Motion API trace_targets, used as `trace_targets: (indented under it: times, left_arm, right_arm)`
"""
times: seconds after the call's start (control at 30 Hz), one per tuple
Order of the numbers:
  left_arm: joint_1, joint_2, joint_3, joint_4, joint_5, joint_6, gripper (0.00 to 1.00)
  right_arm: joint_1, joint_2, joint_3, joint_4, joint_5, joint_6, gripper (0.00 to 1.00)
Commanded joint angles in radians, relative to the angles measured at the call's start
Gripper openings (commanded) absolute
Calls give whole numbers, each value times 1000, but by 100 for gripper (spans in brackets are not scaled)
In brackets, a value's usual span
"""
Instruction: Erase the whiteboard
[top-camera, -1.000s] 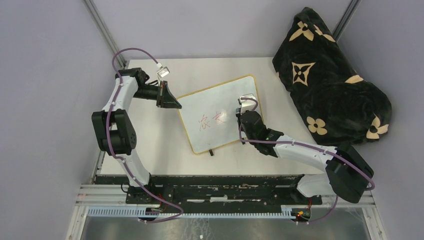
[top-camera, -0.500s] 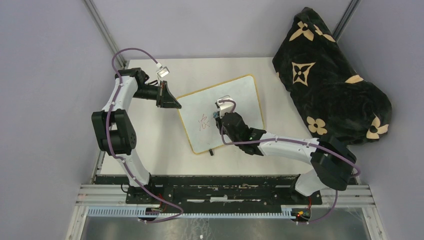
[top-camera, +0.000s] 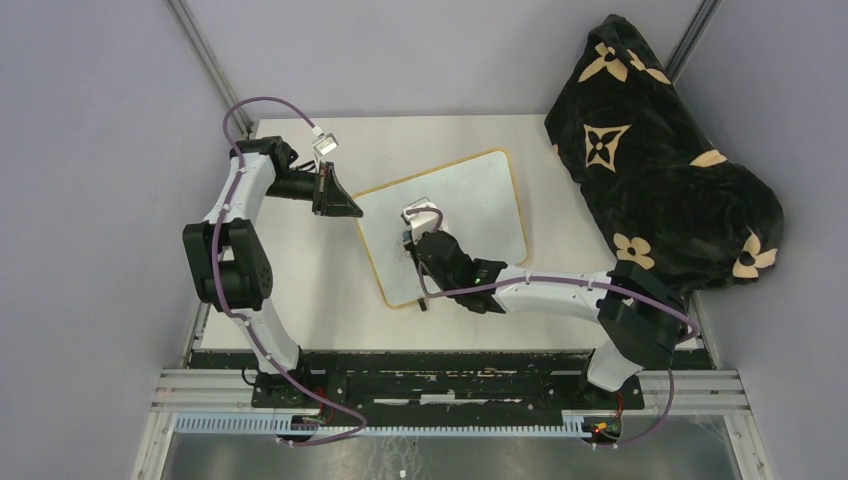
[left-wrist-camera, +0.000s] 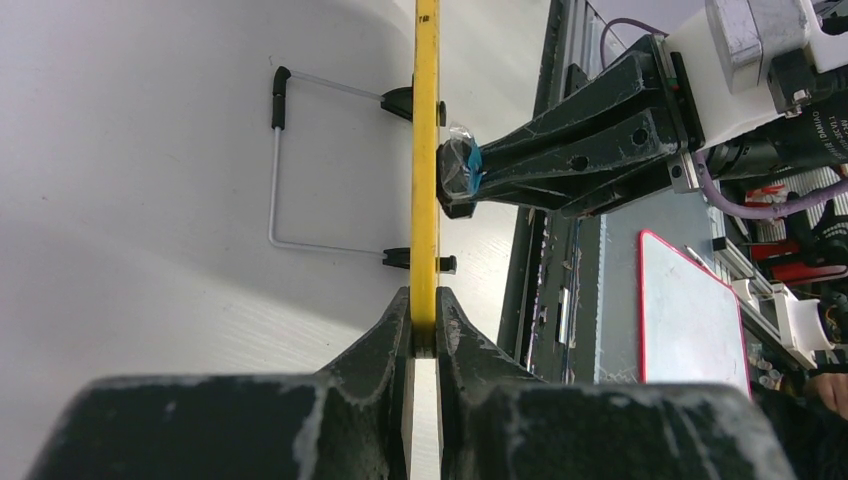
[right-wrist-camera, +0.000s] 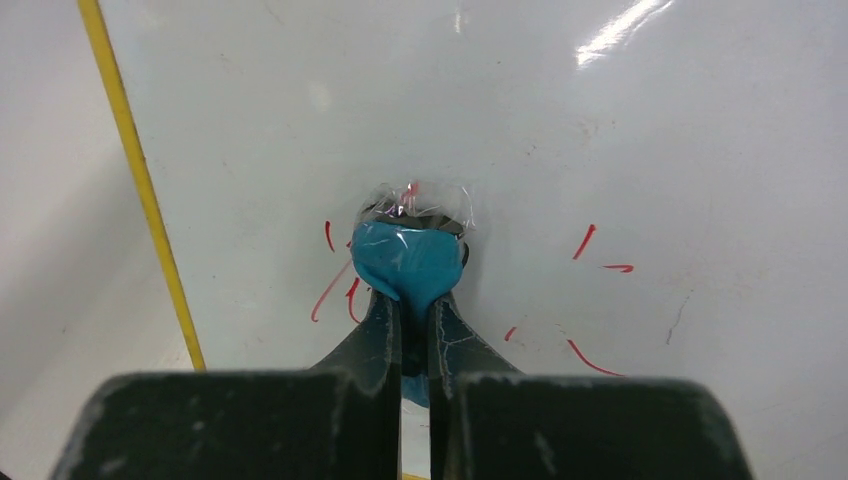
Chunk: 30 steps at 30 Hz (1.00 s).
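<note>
right gripper (right-wrist-camera: 415, 305) grasps eraser (right-wrist-camera: 410, 255), has swept leftward | left gripper (left-wrist-camera: 424, 305) clamps whiteboard (top-camera: 485, 195) edge | few red strokes (right-wrist-camera: 585, 240) remain beside right gripper

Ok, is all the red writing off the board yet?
No: the right wrist view shows red strokes on the whiteboard on both sides of the blue eraser gripped by the right gripper.

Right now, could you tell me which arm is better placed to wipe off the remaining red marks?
The right arm. The right hand pinches the blue eraser against the whiteboard beside leftover red strokes. The left hand is shut on the yellow frame, holding it.
</note>
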Motion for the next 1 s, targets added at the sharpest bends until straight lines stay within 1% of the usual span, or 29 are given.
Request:
trace_targets:
  times: [0.0, 0.2, 0.3, 0.4, 0.6, 0.97]
  left_arm:
    - [-5, -21, -14, 58, -51, 29, 3]
    - [-5, -28, -18, 58, -52, 30, 3]
    - [-4, -31, -18, 58, -54, 29, 3]
    - [-5, -32, -16, 57, -53, 29, 3]
    - [-4, -28, -16, 57, -48, 28, 3]
    - [-5, -33, -24, 58, -48, 27, 3]
  right_arm:
    - [-29, -68, 18, -7, 108, -41, 1]
    - [-113, -132, -13, -31, 136, -67, 1]
    - [-164, -158, -35, -34, 117, -69, 1]
    - [-183, -168, -45, -33, 85, -67, 1]
    - [-170, -145, -45, -12, -19, -41, 1]
    - [-47, -29, 38, 11, -52, -23, 1]
